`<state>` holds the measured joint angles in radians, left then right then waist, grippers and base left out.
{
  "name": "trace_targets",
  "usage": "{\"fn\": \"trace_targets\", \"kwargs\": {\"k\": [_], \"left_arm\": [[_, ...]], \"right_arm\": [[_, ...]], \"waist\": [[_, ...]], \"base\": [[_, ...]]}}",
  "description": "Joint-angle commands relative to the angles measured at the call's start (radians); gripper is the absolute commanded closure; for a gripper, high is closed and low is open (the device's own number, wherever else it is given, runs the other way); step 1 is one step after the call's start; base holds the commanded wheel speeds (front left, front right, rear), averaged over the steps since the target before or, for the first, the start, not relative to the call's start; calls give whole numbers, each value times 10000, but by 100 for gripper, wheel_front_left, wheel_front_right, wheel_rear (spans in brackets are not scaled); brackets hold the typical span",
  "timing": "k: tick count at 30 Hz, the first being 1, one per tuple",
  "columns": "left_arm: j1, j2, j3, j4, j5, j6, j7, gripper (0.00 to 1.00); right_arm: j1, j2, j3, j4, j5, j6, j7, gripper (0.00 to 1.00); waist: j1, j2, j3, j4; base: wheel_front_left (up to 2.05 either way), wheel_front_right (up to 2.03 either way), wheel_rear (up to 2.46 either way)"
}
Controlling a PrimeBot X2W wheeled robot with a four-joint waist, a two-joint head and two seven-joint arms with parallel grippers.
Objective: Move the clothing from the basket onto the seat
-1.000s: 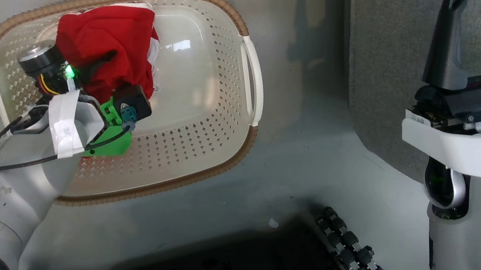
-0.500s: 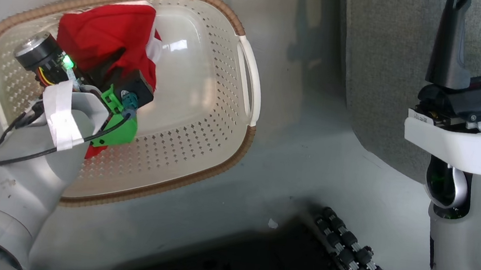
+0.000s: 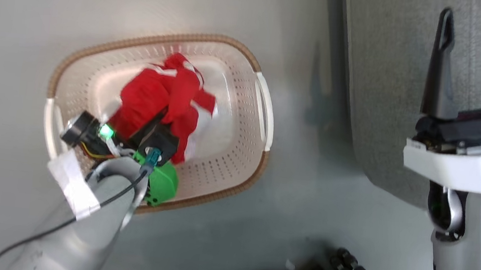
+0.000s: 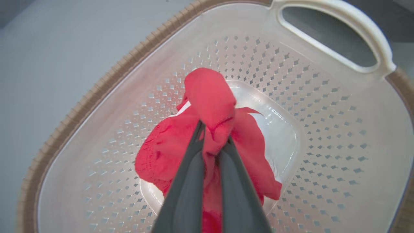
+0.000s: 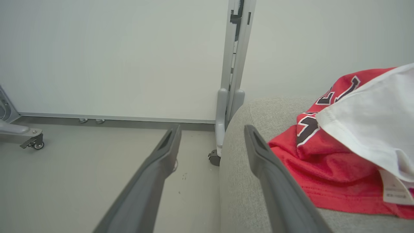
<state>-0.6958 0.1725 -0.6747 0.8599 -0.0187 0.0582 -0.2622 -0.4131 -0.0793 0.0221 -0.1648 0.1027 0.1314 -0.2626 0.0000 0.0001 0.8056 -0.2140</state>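
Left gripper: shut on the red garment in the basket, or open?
Shut on it. The left gripper has both fingers pinched on a fold of the red garment inside the basket.

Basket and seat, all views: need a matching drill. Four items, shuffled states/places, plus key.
Items
1. left gripper
2. right gripper
3. jersey
4. basket

States/places
A. lying on the grey seat
B. open, nothing between the fingers
C. standing on the pale floor
D. shut on the red garment

Pairs: 1-D, 2-B, 3-A, 4-C
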Motion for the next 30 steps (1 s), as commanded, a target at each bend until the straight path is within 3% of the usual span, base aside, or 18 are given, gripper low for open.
{"fn": "trace_targets", "kwargs": {"k": [1, 11, 30], "left_arm": [[491, -34, 154, -454, -275, 107, -34, 100], [3073, -118, 1184, -3026, -1261, 230, -34, 100], [5145, -845, 2569, -5773, -1178, -150, -35, 100]], "right_arm": [[357, -57, -31, 107, -30, -14, -34, 0], [1928, -112, 574, 803, 163, -14, -32, 0], [4206, -79, 1271, 1627, 358, -14, -33, 0]], "waist": [[0, -1, -1832, 769], [0, -1, -4747, 1181], [0, -1, -7593, 1740]], "base": [[0, 0, 0], [0, 0, 0], [0, 0, 0]]}}
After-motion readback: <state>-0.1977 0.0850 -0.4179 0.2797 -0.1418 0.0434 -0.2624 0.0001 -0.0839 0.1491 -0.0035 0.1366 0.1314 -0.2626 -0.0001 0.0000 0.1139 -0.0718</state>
